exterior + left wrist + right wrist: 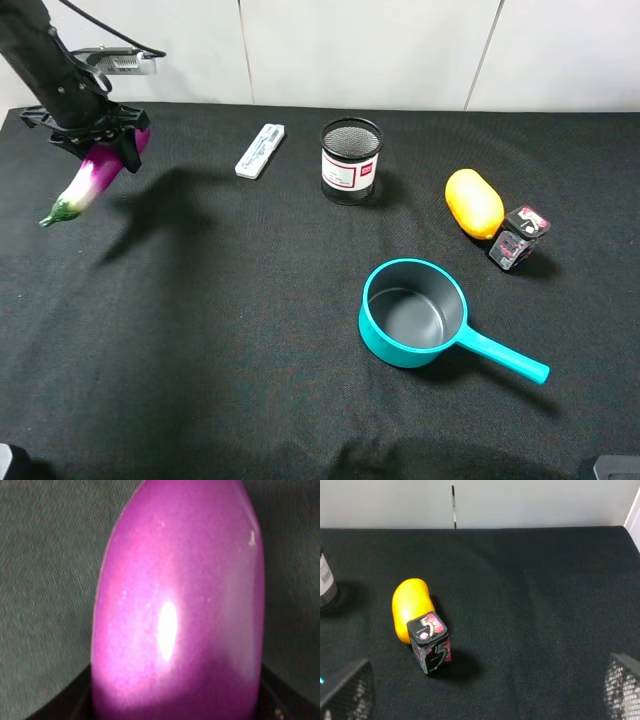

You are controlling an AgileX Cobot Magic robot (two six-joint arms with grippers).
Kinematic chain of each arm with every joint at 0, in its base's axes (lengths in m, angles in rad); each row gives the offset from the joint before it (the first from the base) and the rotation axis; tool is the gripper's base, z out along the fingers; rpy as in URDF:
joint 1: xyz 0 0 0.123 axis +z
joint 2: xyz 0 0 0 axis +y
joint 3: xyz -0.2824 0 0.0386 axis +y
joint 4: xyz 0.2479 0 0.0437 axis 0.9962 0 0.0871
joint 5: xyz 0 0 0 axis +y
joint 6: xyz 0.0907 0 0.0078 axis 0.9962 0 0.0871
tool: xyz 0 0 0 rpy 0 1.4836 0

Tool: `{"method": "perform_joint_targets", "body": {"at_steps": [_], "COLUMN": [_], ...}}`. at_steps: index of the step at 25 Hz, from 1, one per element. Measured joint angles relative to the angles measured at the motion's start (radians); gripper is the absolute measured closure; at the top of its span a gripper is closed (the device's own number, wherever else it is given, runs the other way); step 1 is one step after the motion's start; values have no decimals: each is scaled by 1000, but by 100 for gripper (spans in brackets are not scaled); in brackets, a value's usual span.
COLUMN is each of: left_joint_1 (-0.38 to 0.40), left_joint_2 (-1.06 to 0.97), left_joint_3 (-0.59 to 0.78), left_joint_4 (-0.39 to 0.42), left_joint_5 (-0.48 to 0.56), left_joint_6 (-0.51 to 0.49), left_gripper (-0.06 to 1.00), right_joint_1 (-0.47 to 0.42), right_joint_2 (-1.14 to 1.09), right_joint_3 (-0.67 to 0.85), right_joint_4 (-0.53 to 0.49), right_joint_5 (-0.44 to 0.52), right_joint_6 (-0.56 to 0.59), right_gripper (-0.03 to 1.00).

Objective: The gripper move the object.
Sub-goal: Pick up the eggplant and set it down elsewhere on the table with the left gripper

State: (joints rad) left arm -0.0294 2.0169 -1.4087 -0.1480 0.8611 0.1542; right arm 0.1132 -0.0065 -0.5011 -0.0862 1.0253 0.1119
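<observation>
Clearly the left pincer (pixel 103 135) is clamped on the toy eggplant (pixel 88 180) at its thick purple end, over the far left corner of the table (pixel 200 350). The fruit hangs slantwise below the fingers, its white neck and green stem tip lowest and pointing toward the left edge. It touches nothing. Its shadow falls on the black cloth well apart from it, which suggests it is held high. Gripping the fat end looks sensible to me, since that is the broadest part and the narrow neck would be more likely to slip. The left wrist view is almost filled by glossy magenta skin with dark finger edges at the corners, so the hold sits close to the camera.

The right pincer (pixel 485 695) is spread wide and holds nothing, with one textured pad at each side of its own view. It faces the yellow oval object (pixel 410 607) and the small patterned box (pixel 431 642) standing just in front of it.

Two containers stand on the table, and both appear to hold nothing. The teal pan (pixel 400 350) sits near the middle right with a bare grey floor and its handle pointing to the near right. The black mesh cup (pixel 351 160) stands upright at the back with a white label on its side. A white bar-shaped item (pixel 260 150) lies between the cup and the carried fruit. Where the eggplant should go I cannot tell — the task names no place.
</observation>
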Motion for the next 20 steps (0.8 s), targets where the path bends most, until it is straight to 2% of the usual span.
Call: {"method": "perform_joint_targets", "body": {"at_steps": [6, 12, 20], "left_joint_1": [-5, -28, -106], "left_joint_2": [-71, -134, -170], "left_joint_3": [-6, -6, -6], "left_joint_4": [3, 70, 103], "left_joint_5": [53, 116, 145], "left_joint_6": [-25, -74, -116], "left_gripper": [36, 36, 36], "right_joint_1": [0, 0, 0], "right_joint_2": [0, 0, 0], "right_joint_3": [0, 0, 0], "right_joint_4": [0, 0, 0], "right_joint_5": [0, 0, 0], "right_joint_6": [0, 0, 0], "right_gripper": [27, 27, 27]}}
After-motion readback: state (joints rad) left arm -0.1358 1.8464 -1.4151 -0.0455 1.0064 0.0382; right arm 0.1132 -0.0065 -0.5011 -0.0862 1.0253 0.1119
